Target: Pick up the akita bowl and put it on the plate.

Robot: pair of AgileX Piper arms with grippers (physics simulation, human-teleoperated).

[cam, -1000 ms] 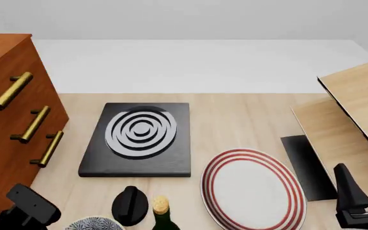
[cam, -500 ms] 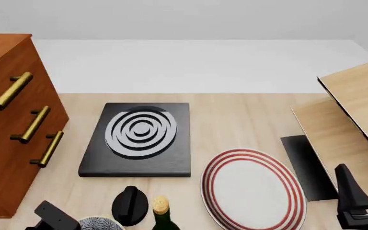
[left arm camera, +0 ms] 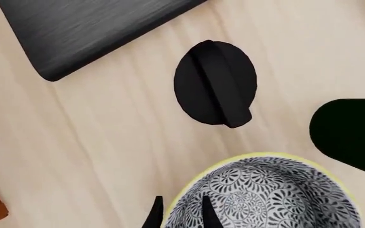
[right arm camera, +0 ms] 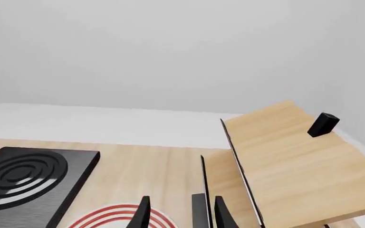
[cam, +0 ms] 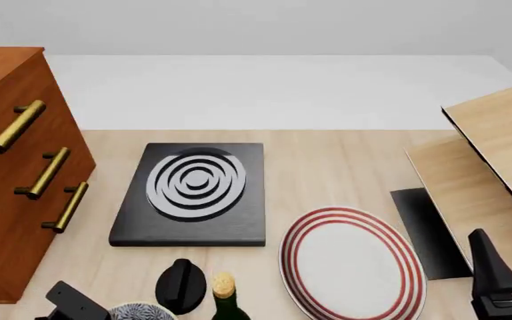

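Akita bowl (left arm camera: 265,194) holds nothing — left pincer (left arm camera: 177,213) straddles its rim, not clamped.

Bowl (left arm camera: 268,199): black-and-white floral swirls, pale yellow rim. Plate (cam: 352,261): white, red concentric rings. Slab (cam: 192,194): black, grey concentric rings. Knob (left arm camera: 215,83): black. Drawers (cam: 11,160): reddish-brown, brass handles. Desk (cam: 327,167): pale wood grain.

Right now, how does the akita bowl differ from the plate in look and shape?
The akita bowl is deep, with a dense black-and-white pattern and a thin yellowish rim; the plate is flat and plain white with red rings around its edge. In the front view the bowl looks smaller and sits at the near left, cut off by the frame edge; the plate lies to its right. Both are round.
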